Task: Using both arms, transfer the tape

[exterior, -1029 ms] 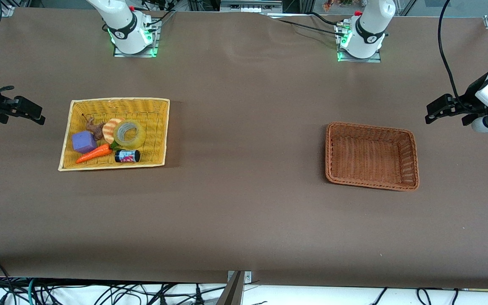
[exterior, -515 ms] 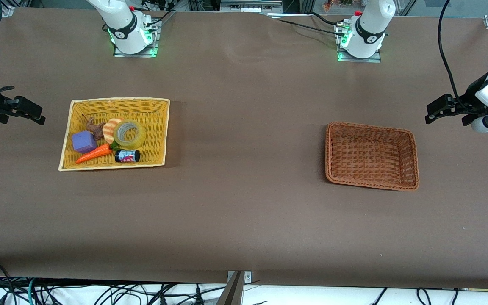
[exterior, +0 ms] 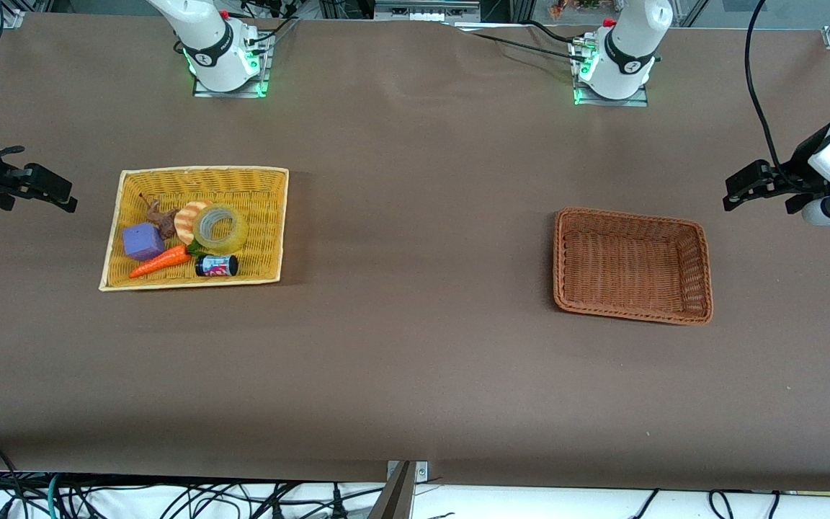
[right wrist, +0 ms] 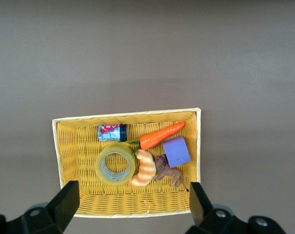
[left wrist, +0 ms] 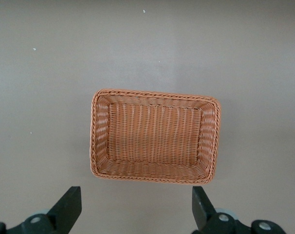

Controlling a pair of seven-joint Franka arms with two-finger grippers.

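The tape (exterior: 220,228) lies flat in the yellow basket (exterior: 271,216), near the right arm's end of the desk, touching the striped toy (exterior: 186,222). It looks light and stiff, a bit slippery. Pinching its wall, one finger inside the hole, seems best. The right hand (right wrist: 130,207) hangs spread over that basket. The left hand (left wrist: 137,212) waits spread over the brown basket (left wrist: 96,141).

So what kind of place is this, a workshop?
Probably a robotics lab: two white arms bolted to a brown table, loose cables under its edge, and toys with the tape in a yellow basket.
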